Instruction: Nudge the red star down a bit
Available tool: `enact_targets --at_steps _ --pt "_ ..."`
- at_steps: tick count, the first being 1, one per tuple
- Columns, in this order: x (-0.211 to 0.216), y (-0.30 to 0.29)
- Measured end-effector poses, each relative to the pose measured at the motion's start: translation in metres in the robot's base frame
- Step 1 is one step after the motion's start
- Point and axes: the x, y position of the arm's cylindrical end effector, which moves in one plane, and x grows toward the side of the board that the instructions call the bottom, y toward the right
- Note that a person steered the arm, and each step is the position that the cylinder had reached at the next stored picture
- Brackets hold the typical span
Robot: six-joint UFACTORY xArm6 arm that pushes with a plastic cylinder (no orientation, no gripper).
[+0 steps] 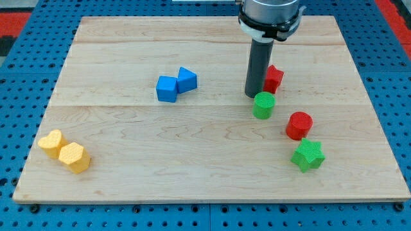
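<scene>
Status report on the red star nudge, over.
My tip down beside red star, on its left. Green cylinder sits just below the star, in the way.

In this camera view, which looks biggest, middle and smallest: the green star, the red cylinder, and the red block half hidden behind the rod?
1. Green star: largest.
2. Red cylinder: a little smaller; the star lies nearer the view's bottom, so nearness may flatter it.
3. Red star: smallest as seen, but the rod hides part of it, my tip just left of it.
</scene>
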Motion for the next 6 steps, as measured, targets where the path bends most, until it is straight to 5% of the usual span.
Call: enact_targets --at_steps 3,6 --pt "0.057 0.014" --pt "-0.028 -0.054"
